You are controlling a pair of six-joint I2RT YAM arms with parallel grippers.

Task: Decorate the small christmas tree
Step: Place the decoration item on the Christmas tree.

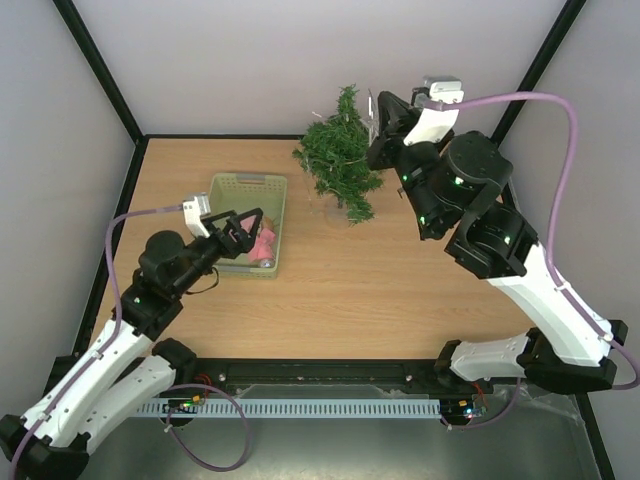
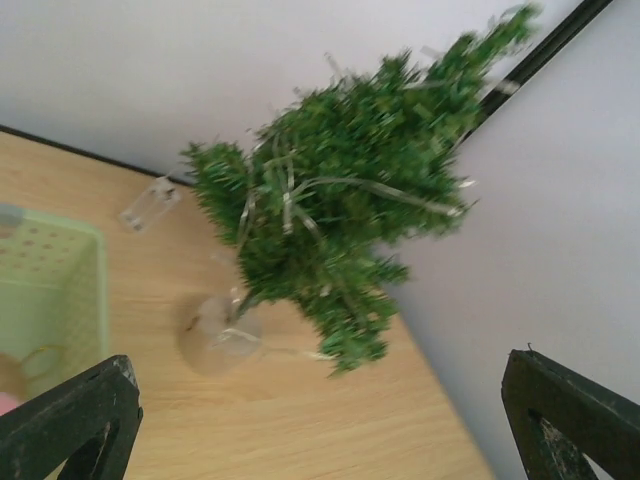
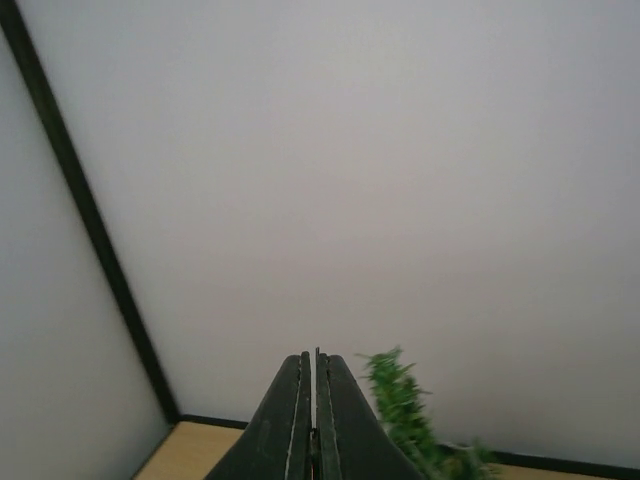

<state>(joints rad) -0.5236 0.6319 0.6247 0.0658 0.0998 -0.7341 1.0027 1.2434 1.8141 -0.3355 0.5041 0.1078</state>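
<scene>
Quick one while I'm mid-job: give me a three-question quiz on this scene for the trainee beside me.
1. True or false: the right gripper has its fingers spread wide.
2. In the overhead view, the open left gripper sits over: A) the basket; B) the top of the tree; C) the right arm's base.
3. Fill the gap: seen from overhead, the tree stands to the ___ of the basket, nearer the back wall.

Key: 1 false, the fingers are pressed together; 2 A; 3 right.
</scene>
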